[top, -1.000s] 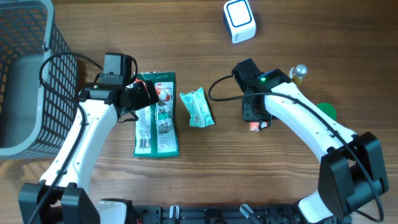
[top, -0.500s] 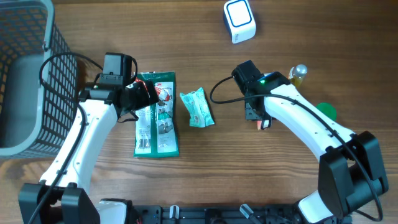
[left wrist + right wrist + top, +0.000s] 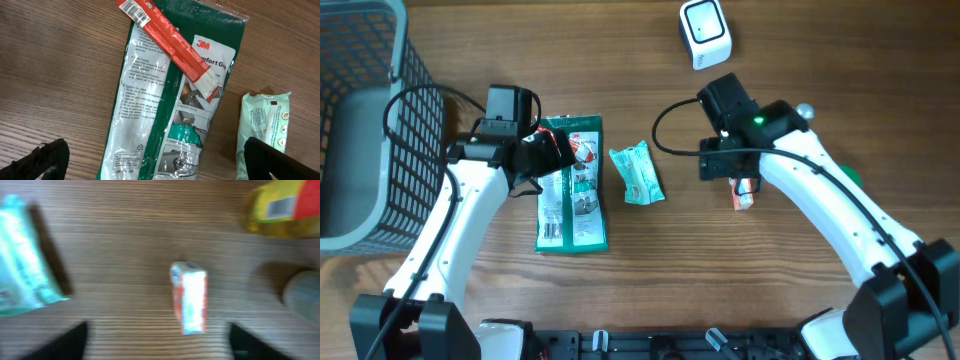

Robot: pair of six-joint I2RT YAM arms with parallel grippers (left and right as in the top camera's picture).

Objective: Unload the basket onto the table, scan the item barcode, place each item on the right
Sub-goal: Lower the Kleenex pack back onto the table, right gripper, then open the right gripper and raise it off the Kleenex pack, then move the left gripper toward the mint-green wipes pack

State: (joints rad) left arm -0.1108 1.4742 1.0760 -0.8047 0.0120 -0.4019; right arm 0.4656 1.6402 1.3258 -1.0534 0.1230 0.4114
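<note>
A small red-and-white box (image 3: 743,192) lies on the wooden table, blurred in the right wrist view (image 3: 190,297). My right gripper (image 3: 728,172) hovers just above and beside it, open (image 3: 160,347), the box lying free ahead of its dark fingertips (image 3: 65,342). The white scanner (image 3: 705,33) stands at the far edge. My left gripper (image 3: 555,160) hangs open (image 3: 160,167) over a green 3M pack (image 3: 170,100) with a red barcoded strip (image 3: 167,42) across its top.
A pale green wipes pack (image 3: 637,173) lies between the arms. A yellow bottle (image 3: 285,207) with a silver cap (image 3: 803,112) and a green object (image 3: 847,178) sit near the right arm. A dark mesh basket (image 3: 365,110) fills the left side.
My right gripper has opened above the small box, which lies on the table. The right wrist shifted slightly up and away. The left arm has not moved.
</note>
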